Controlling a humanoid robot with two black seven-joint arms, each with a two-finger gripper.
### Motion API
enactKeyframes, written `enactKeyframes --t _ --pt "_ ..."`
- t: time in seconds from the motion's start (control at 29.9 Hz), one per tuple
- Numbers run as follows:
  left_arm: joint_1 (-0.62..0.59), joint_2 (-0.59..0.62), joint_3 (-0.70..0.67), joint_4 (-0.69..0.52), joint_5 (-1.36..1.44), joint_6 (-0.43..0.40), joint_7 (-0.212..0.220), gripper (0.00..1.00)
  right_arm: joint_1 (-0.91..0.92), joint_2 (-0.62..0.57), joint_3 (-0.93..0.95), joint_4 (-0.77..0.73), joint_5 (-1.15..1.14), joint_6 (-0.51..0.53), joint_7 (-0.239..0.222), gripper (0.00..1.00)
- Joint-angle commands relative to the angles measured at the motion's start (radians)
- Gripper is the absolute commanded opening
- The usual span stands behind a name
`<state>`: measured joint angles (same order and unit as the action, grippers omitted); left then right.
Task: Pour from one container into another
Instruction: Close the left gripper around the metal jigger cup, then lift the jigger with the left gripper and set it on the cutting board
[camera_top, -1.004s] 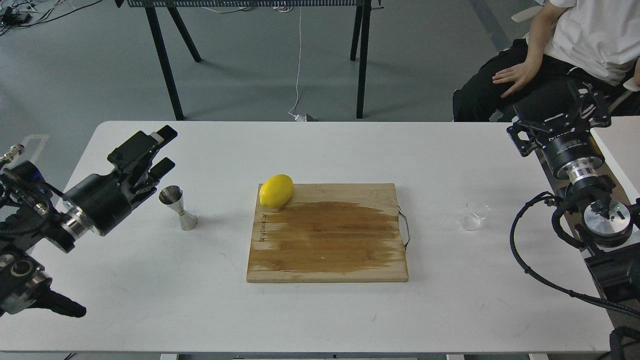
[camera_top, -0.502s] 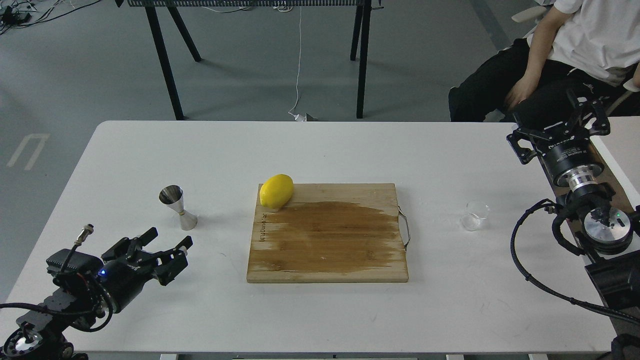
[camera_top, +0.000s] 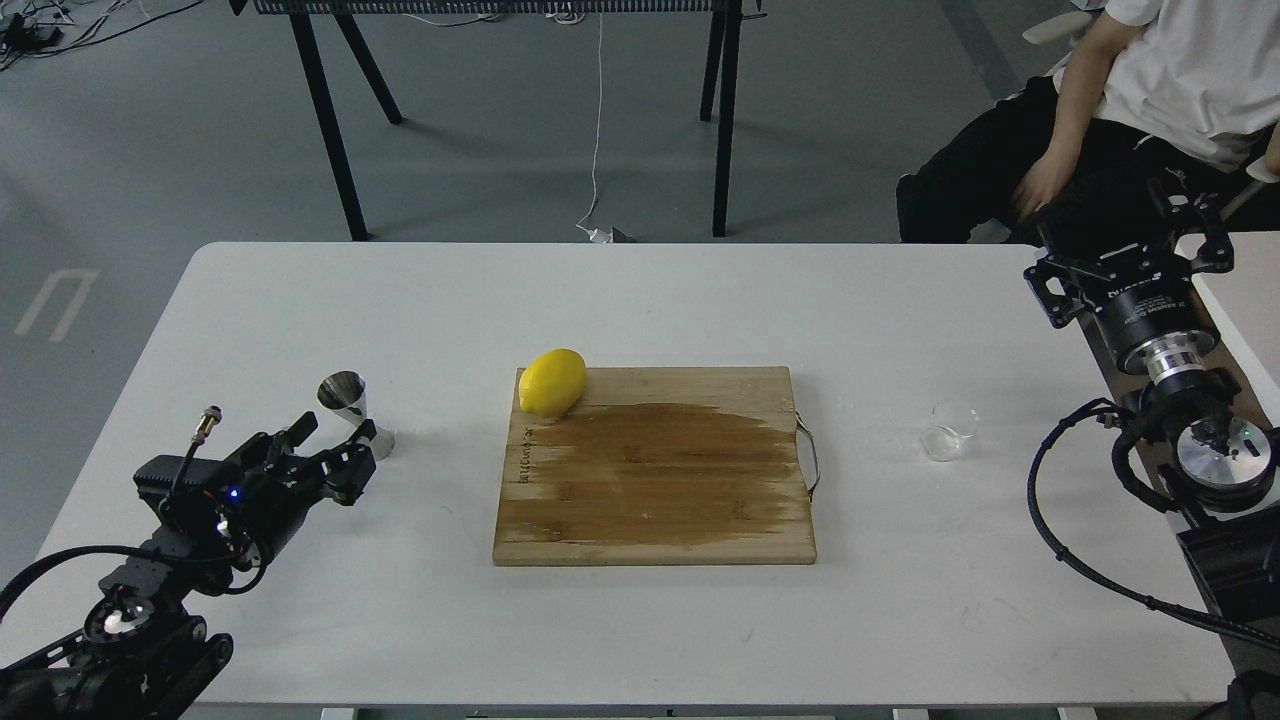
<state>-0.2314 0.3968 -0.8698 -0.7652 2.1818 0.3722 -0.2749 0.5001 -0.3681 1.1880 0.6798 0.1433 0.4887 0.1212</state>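
The left claw (camera_top: 330, 452) hung released, its fingers spread just beside the steel jigger (camera_top: 353, 413) standing on the white worktop (camera_top: 650, 620). A lemon (camera_top: 553, 381) rested on the cutting board's (camera_top: 655, 480) far corner. The glass cup (camera_top: 950, 431) stood right of the board. The right claw (camera_top: 1130, 245) hovered farther right, its state unclear.

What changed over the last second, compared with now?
The left gripper dropped from above the shiny hourglass steel jigger to low at its near side, fingers open, holding nothing. The right gripper drifted slightly right. The jigger, small clear glass cup, yellow lemon and wooden cutting board stayed put.
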Motion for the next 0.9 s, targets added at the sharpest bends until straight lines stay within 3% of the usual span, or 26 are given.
enactKeyframes --t 0.0,0.1,0.2,0.67,0.87 --pt "-0.013 -0.021 0.0 0.02 0.0 0.001 0.0 0.64 0.0 0.0 0.001 0.001 0.001 0.0 0.0 1.0" --pt "-0.016 -0.036 -0.003 0.03 0.0 0.002 0.0 0.63 0.0 0.0 0.002 0.003 0.001 0.0 0.0 1.0" --pt "-0.016 -0.041 -0.009 0.032 0.0 0.002 0.0 0.56 0.0 0.0 0.008 0.003 -0.001 0.0 0.0 1.0" --pt "-0.02 -0.049 0.002 0.032 0.0 0.019 -0.007 0.08 0.0 -0.002 0.012 0.0 -0.001 0.0 0.0 1.0" --pt "-0.032 -0.039 -0.003 0.012 0.0 0.079 -0.004 0.07 -0.002 -0.002 0.015 0.0 -0.001 0.0 0.0 1.0"
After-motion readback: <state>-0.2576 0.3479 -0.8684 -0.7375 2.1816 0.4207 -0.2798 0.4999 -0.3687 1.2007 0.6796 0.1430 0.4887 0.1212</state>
